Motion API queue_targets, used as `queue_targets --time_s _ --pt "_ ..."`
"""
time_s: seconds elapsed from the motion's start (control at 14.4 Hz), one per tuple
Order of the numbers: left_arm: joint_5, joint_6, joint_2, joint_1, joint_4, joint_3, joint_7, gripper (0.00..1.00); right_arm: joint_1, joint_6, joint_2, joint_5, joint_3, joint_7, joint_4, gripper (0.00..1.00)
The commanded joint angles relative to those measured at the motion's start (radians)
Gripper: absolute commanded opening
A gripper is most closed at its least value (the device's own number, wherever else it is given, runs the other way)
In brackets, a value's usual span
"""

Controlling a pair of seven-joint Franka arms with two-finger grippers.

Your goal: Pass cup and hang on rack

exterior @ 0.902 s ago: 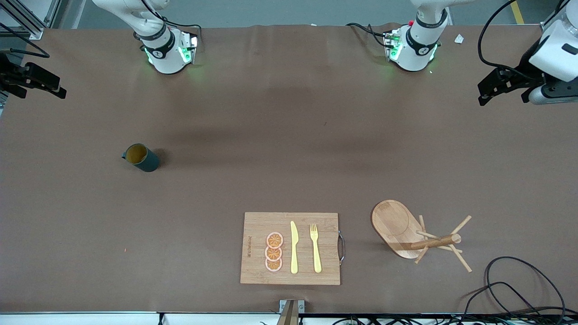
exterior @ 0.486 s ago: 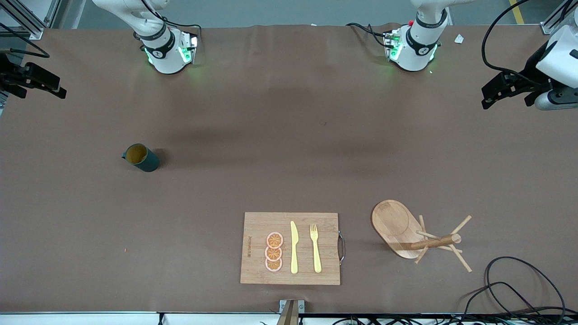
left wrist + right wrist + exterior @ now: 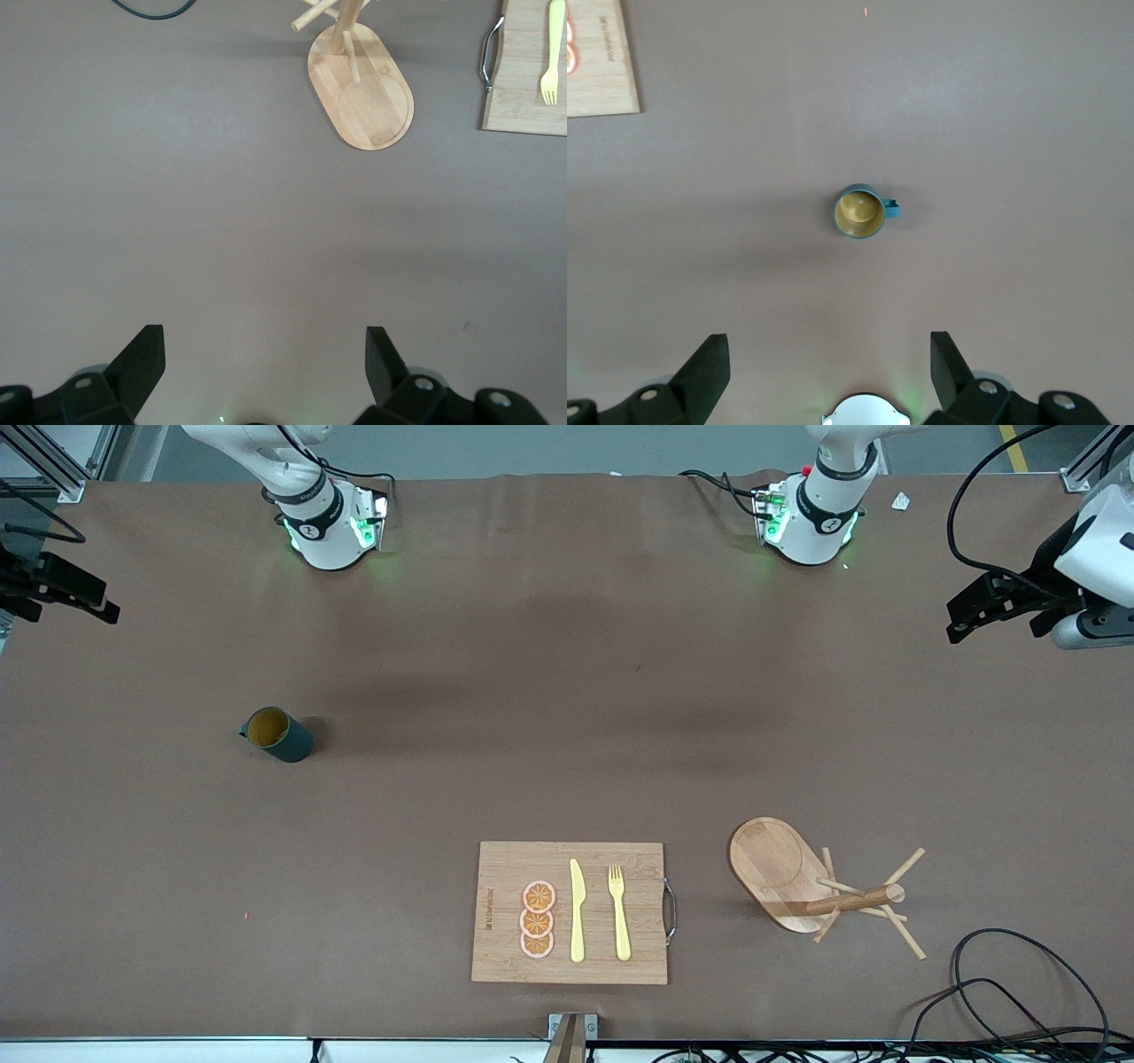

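Note:
The dark teal cup [image 3: 277,735] with a mustard-yellow inside stands upright on the brown table toward the right arm's end. In the right wrist view the cup [image 3: 860,212] is well ahead of the fingers. The wooden rack [image 3: 797,881] stands on its oval base toward the left arm's end, near the front camera; it also shows in the left wrist view [image 3: 363,93]. My right gripper [image 3: 104,607] is open and empty, up over the table's edge at the right arm's end [image 3: 830,347]. My left gripper [image 3: 955,624] is open and empty, up over the left arm's end [image 3: 266,341].
A bamboo cutting board [image 3: 505,868] with orange slices [image 3: 538,919], a yellow knife [image 3: 577,912] and a fork [image 3: 619,912] lies near the front edge beside the rack. Black cables [image 3: 1019,983] loop at the corner near the rack. The arm bases [image 3: 328,522] stand along the back.
Both grippers have barely moved. The cup and the rack have not moved.

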Motion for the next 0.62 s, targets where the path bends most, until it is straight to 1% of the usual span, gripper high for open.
queue_targets --time_s 0.0,0.14,0.28,0.35,0.42,0.55 --pt "-0.003 -0.019 0.010 0.002 0.015 0.000 0.013 1.00 -0.019 0.001 0.068 0.014 0.004 -0.006 0.018 1.00" --pt "-0.001 -0.021 0.008 -0.001 0.012 -0.002 0.011 1.00 -0.027 0.024 0.140 0.007 0.004 -0.007 0.027 1.00" --pt "-0.001 -0.019 0.008 -0.001 -0.002 -0.002 0.011 1.00 -0.068 0.070 0.213 0.016 0.006 -0.010 0.026 1.00" --pt "-0.001 -0.017 0.008 0.001 -0.002 -0.002 0.011 1.00 -0.069 0.091 0.232 0.014 0.006 -0.024 0.026 1.00" --pt "-0.001 -0.017 0.010 0.002 -0.004 -0.002 0.013 1.00 -0.064 0.139 0.237 0.011 0.006 -0.059 0.009 1.00" --pt "-0.001 -0.016 0.020 0.001 -0.004 -0.002 0.011 1.00 -0.076 0.258 0.243 0.011 0.006 -0.134 -0.089 1.00"
